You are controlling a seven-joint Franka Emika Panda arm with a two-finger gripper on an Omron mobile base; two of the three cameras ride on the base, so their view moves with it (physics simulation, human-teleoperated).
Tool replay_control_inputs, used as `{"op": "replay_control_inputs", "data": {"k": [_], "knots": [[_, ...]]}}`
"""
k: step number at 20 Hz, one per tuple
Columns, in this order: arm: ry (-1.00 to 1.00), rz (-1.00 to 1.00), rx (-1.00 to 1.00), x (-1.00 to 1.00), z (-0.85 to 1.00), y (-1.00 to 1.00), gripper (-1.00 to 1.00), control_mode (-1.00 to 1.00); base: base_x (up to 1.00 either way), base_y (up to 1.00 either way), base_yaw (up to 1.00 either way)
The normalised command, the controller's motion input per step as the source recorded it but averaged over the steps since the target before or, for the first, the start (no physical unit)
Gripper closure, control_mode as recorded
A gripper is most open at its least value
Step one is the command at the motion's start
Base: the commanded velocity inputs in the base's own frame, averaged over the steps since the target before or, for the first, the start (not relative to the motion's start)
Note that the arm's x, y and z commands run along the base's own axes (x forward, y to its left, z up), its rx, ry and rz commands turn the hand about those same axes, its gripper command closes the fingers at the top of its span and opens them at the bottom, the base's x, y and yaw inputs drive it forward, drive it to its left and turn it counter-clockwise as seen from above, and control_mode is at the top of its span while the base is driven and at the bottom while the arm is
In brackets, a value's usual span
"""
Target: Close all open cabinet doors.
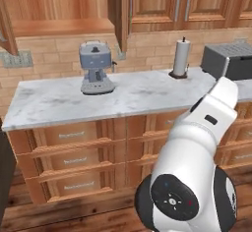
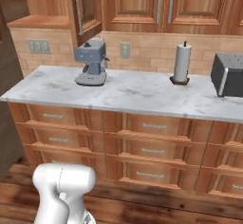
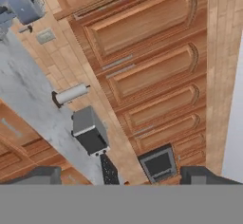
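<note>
One tall reddish-brown cabinet door (image 1: 121,14) stands swung out, edge-on, above the coffee machine; the right base view shows its face (image 2: 88,7) and silver bar handle (image 2: 78,9). A second door (image 1: 6,27) hangs open at the far left edge. The bare cabinet shelf (image 1: 61,27) lies between them. The doors further right (image 1: 153,0) (image 2: 137,0) are shut. In the rolled hand view a row of shut doors (image 3: 142,21) runs down the picture. My gripper (image 3: 122,175) is open with nothing between its fingers, well back from the cabinets.
A marble counter (image 1: 138,96) over drawer fronts carries a grey coffee machine (image 1: 96,69), a paper towel holder (image 1: 181,58) and a dark toaster (image 1: 227,60). A microwave (image 3: 159,163) sits at the far end of the wall in the hand view. My white arm (image 1: 197,167) rises in the foreground.
</note>
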Motion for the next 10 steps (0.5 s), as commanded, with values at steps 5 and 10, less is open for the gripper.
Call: {"op": "replay_control_inputs", "data": {"k": [5,10], "knots": [[0.0,0.0,0.0,0.0,0.0,0.0,-1.0,1.0,0.38,0.77,0.0],[0.0,0.0,0.0,0.0,0.0,0.0,-1.0,1.0,0.68,0.38,0.01]]}}
